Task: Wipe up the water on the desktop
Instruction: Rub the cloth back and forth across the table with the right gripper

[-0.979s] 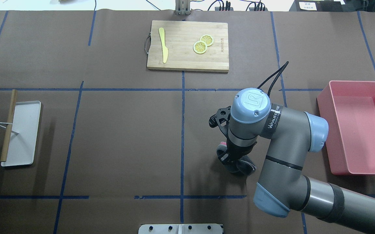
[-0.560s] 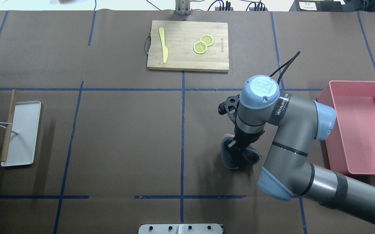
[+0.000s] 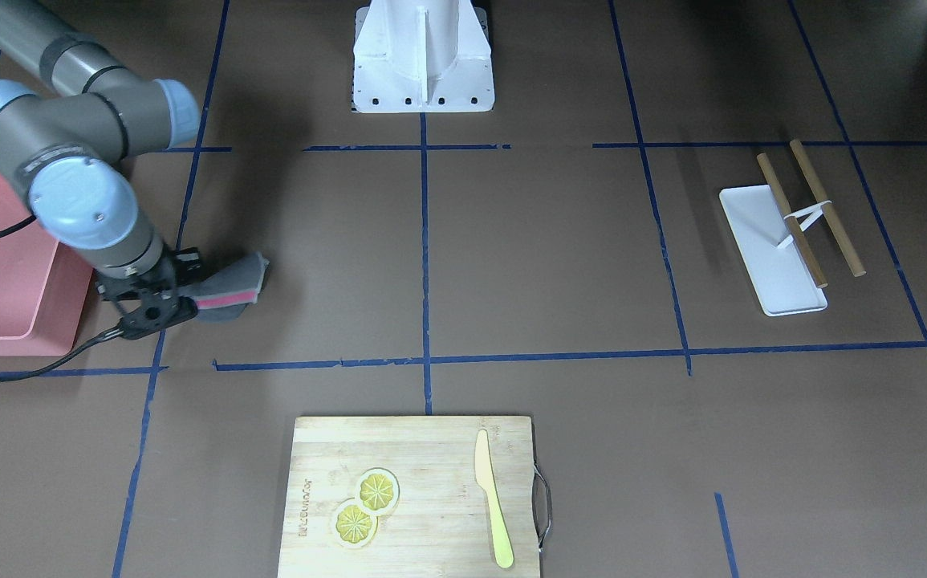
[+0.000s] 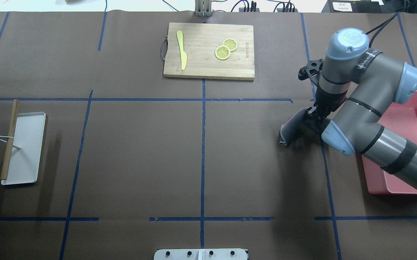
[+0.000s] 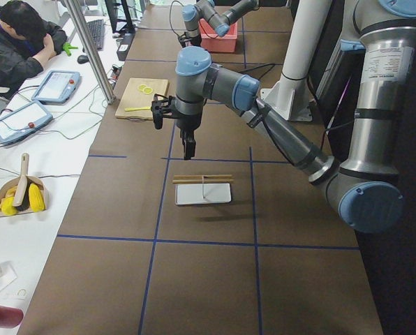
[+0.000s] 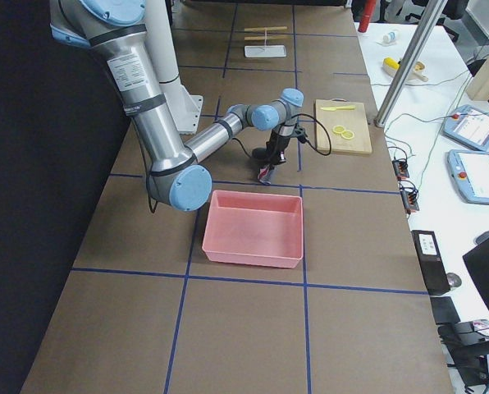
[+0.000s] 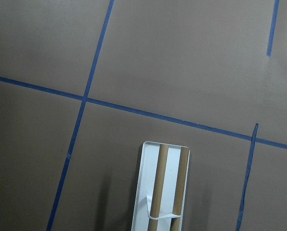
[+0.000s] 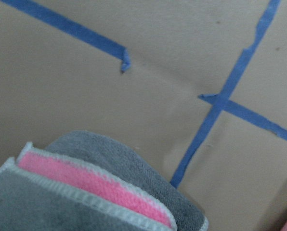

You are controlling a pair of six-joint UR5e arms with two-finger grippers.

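The right arm's fingers [image 4: 312,116] pinch a folded grey-and-pink cloth [image 4: 290,127], which hangs tilted low over the brown tabletop [image 4: 139,155], near a blue tape crossing and just beside the pink bin [image 4: 407,122]. The left arm's fingers [image 5: 188,148] hang above the white tray [image 5: 203,193]. I cannot tell whether they are spread or pressed together.

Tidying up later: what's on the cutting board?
A yellow knife and two lemon slices lie on the cutting board; one slice overlaps the other, hiding part of it.
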